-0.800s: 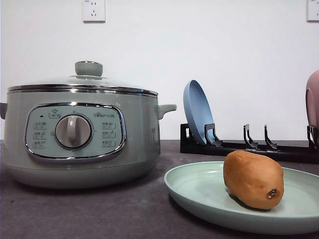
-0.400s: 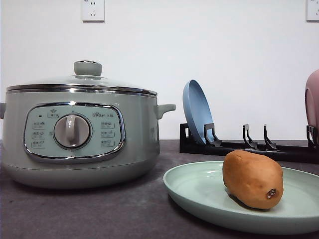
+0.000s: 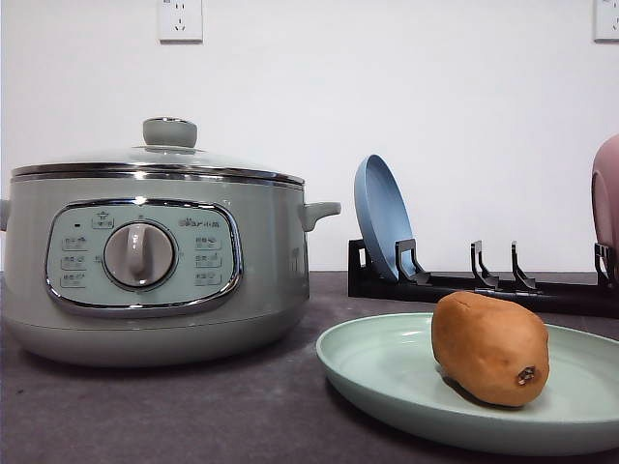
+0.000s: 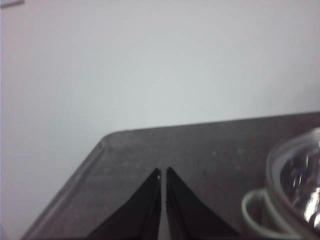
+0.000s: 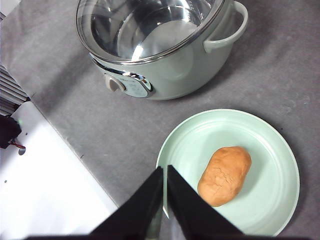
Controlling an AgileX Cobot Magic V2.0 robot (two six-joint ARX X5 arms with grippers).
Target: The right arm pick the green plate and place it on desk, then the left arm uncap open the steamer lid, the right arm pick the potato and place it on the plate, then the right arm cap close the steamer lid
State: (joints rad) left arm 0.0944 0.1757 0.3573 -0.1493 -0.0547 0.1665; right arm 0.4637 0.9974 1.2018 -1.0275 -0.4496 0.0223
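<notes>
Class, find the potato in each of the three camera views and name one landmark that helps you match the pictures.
Front view: the potato lies on the green plate, low and right in the picture.
Left wrist view: the potato is not in it; only a part of the steamer shows.
Right wrist view: the potato lies on the green plate, beside the shut right gripper.
Shared landmark: the steamer, seen in all three views.

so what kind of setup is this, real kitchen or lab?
Probably a lab bench staged as a kitchen: an electric steamer pot, a black plate rack and a potato on a green plate, all on a bare grey desk against a blank white wall.
</notes>
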